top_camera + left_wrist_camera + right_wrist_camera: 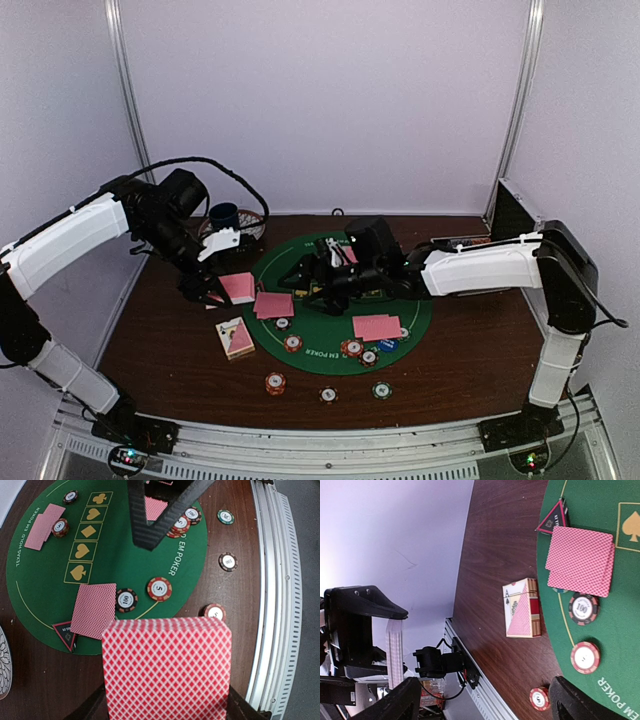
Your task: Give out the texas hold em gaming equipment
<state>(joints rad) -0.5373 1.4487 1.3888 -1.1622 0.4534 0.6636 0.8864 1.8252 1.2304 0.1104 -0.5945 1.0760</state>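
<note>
At left of centre in the top view, the left jaws clamp pink-backed cards (238,287) beside the green mat (285,255). Left wrist view: that stack fills the lower middle. Right wrist view: right jaws apart; a card box (522,608) lies mid-frame on the desk (490,555).

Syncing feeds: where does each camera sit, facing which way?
Top external: above, behind the bases, looking down on the green mat; left arm and right arm show.
Left wrist: above the mat, looking down; left gripper holds pink cards.
Right wrist: over the mat, looking across its edge at the card box; right gripper shows.
Both wrist views share the triangular marker.
</note>
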